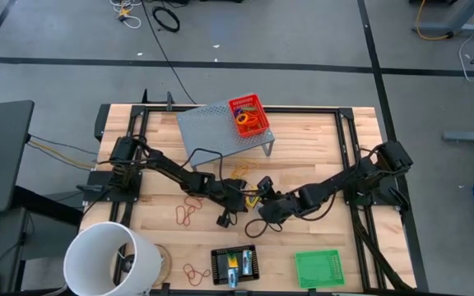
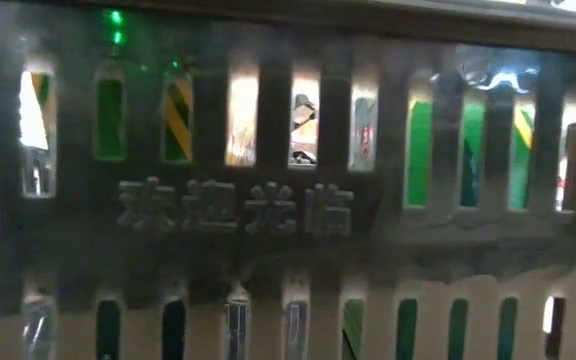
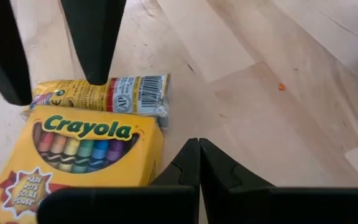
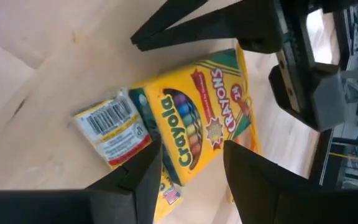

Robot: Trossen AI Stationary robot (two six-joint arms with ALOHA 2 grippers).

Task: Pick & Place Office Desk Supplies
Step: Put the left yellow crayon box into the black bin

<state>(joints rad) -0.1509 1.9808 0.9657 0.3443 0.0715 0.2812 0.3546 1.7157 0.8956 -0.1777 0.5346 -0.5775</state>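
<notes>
Yellow box: we see the crayon box (image 4: 197, 118) lying flat on the wooden desk (image 1: 327, 148) near its middle, just where the two arms meet.
Neighbour: a small yellow barcoded packet (image 4: 112, 132) lies touching one short end of the box.
Right tool (image 4: 188, 165): fingers apart, still above and short of the box, not yet straddling it; we judge it has not yet clamped.
Left tool (image 3: 199, 155): fingers together, tip just beside the box's long edge, holding nothing.
Key relation: the box's long axis runs slantwise across the right tool's view, so closing as it stands would not squeeze its short dimension; this arm is better placed.
Trays: black tray (image 1: 234, 265) and green tray (image 1: 319, 268) sit at the desk's near edge; the red tray (image 1: 249, 117) rests on the grey riser (image 1: 212, 127).
Low view: blocked, probably by mesh.
</notes>
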